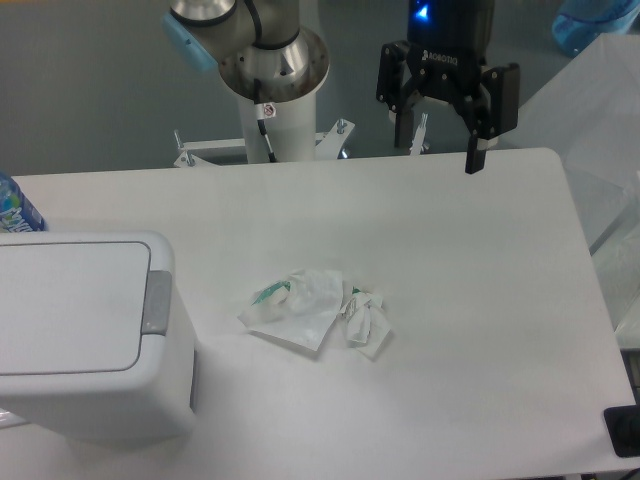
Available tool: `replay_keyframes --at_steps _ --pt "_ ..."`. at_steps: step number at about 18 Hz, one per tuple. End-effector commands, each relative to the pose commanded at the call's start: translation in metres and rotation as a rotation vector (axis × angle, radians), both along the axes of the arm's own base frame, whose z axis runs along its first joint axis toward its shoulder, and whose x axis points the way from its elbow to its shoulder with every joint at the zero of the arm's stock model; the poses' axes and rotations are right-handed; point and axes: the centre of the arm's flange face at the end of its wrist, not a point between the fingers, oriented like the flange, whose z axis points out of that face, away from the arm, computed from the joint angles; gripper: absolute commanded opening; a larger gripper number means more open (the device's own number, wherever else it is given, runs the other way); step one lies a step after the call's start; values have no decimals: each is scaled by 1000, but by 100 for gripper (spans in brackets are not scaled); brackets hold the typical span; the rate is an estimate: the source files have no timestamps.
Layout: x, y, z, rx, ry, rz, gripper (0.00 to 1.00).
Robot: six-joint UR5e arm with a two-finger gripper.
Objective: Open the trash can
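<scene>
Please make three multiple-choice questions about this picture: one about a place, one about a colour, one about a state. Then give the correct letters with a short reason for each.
1. Where is the trash can on the table?
A. near left corner
B. far right corner
C. centre

2. What colour is the push tab on the trash can?
A. red
B. grey
C. green

3. What is the state of the end effector?
A. shut on a wrapper
B. pressing the tab
C. open, holding nothing

Answers:
1. A, it fills the lower left of the view.
2. B, the tab is a grey strip at the lid's edge.
3. C, its fingers stand apart above the far edge, away from the crumpled wrappers.
</scene>
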Motion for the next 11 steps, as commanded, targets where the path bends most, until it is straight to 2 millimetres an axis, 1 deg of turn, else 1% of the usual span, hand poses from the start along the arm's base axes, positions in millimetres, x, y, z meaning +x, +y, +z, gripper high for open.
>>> replay_keyframes --at_steps 5,9,11 --pt "1 2 3 20 -18 29 100" --pt "3 15 8 125 -113 182 100" --pt "9 36 4 163 -142 227 100"
